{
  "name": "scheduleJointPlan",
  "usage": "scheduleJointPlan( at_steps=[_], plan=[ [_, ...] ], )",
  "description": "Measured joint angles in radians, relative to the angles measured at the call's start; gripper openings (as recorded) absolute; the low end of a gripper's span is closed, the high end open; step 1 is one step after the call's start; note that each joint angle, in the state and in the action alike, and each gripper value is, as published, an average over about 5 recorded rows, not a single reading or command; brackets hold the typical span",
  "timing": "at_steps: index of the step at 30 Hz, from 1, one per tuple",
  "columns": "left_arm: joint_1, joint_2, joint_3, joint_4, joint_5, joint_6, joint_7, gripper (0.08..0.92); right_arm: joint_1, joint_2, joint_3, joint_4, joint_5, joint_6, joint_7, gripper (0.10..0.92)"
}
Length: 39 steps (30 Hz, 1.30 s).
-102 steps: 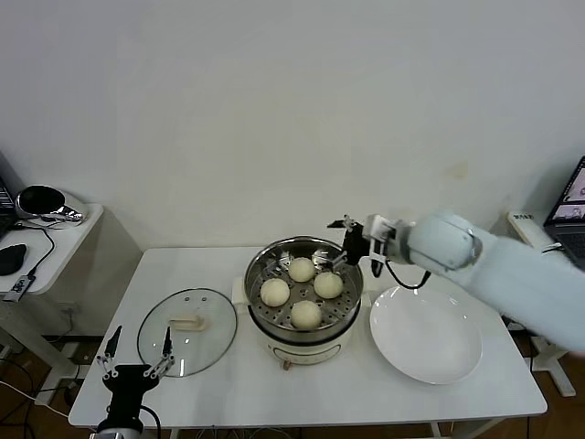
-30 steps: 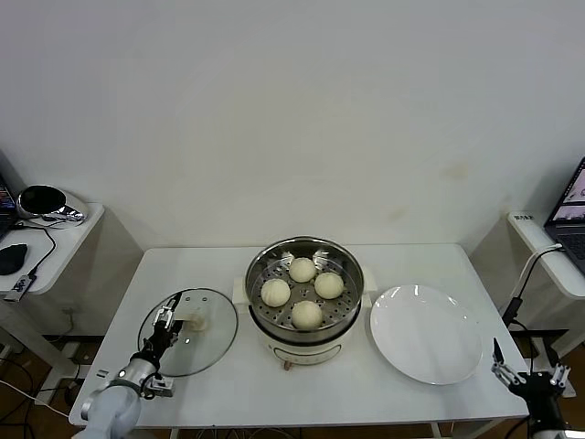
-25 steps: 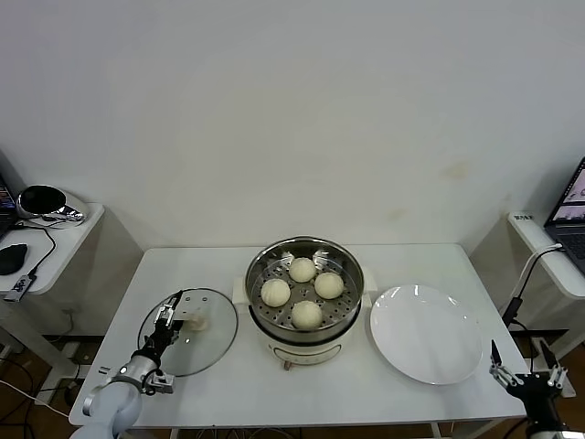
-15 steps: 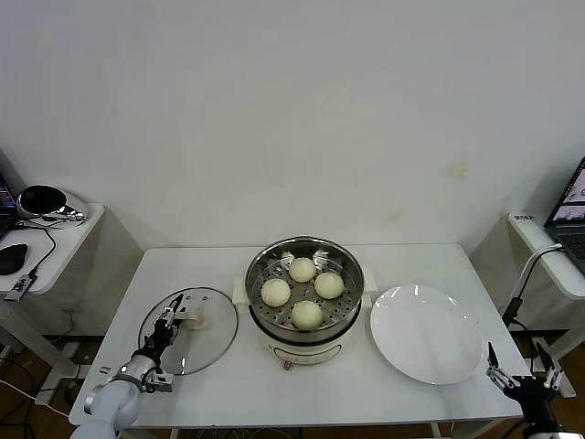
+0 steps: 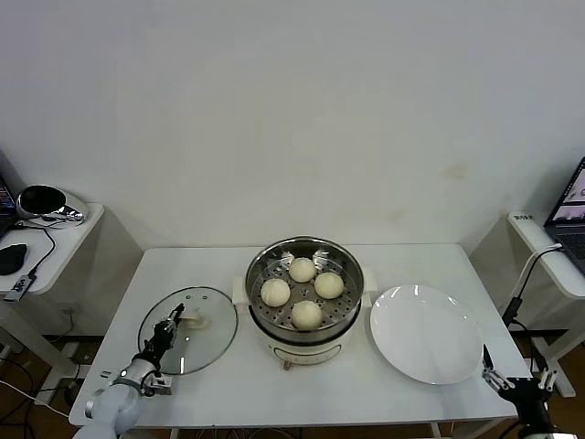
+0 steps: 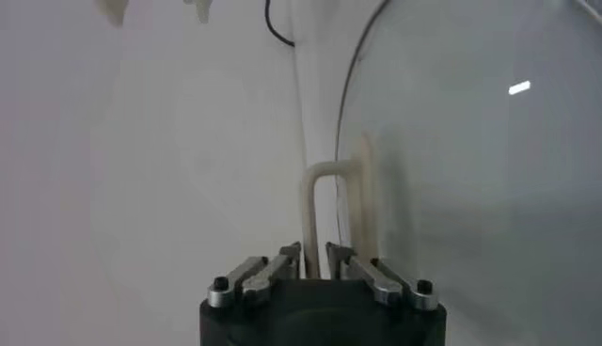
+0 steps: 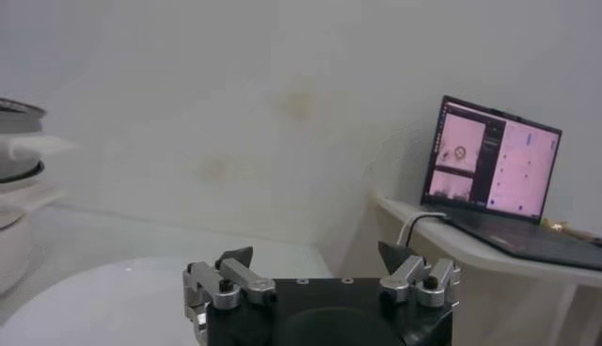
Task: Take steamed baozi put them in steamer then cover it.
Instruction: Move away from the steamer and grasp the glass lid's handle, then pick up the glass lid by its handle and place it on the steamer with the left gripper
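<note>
Our left gripper is closing on the cream-white oblong handle of the round clear glass cover, which seemingly lies flat on the white table beside the round shiny stainless-steel steamer. We should lift straight up, keeping the cover level. Our right gripper waits, jaws wide, empty.

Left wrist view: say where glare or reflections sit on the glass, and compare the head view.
Left wrist view: a small bright streak of glare sits on the cover, beyond its handle. Head view: the cover shows faint pale reflections; the steamer rim carries brighter highlights.
</note>
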Motion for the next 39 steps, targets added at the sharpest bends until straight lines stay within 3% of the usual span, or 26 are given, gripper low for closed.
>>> scheduleJointPlan(
  at_steps=[9, 18, 29, 39],
  plan=[
    [0.055, 0.006, -0.028, -0.085, -0.053, 0.031, -0.028, 0.147, 0.007, -0.011, -0.017, -0.008, -0.004, 0.008, -0.003, 0.823],
    [0.207, 0.032, -0.076, -0.341, -0.166, 0.214, -0.009, 0.147, 0.019, -0.028, -0.04, -0.018, -0.006, 0.015, -0.006, 0.823],
    [0.337, 0.073, -0.101, -0.723, -0.241, 0.539, 0.144, 0.147, 0.029, -0.031, -0.079, -0.022, -0.031, 0.025, -0.006, 0.823],
    [0.281, 0.166, 0.038, -0.928, -0.323, 0.734, 0.254, 0.147, 0.033, -0.007, -0.09, -0.018, -0.092, 0.04, 0.001, 0.823]
  ],
)
